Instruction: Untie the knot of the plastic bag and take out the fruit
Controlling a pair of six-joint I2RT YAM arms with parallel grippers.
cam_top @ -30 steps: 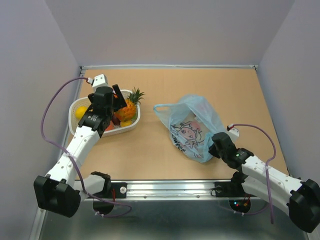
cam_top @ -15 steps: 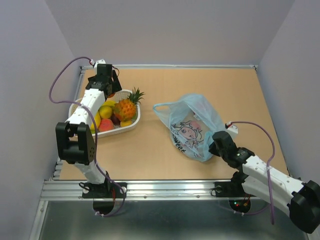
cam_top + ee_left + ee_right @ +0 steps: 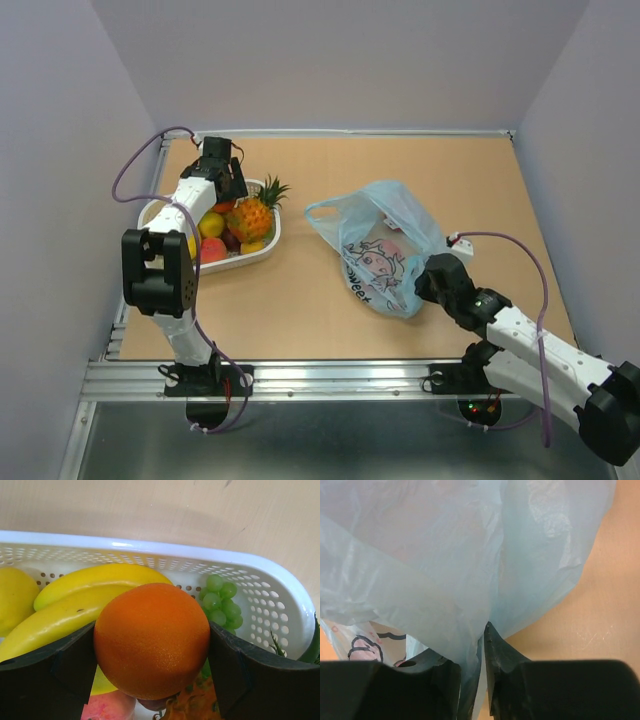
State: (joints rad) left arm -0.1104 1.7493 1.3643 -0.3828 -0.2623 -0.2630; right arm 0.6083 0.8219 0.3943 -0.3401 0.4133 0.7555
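We see left hand (image 3: 152, 647) clamping orange (image 3: 151, 630) over basket (image 3: 260, 572), far-left worktop (image 3: 400, 180) corner. Right hand (image 3: 482, 680) pinching bag (image 3: 420, 570) near right edge.

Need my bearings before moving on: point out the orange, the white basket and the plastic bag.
orange (image 3: 151, 640), left wrist view, centre of its peel.
white basket (image 3: 240, 567), left wrist view, far rim.
plastic bag (image 3: 375, 262), top external view, printed front.

The light-blue bag (image 3: 385, 235) slumps on the worktop (image 3: 330, 300), mouth slack toward the left, a pink cartoon printed on it. The left claw (image 3: 151, 647) grips an orange (image 3: 151, 630) near the pineapple (image 3: 255, 215).
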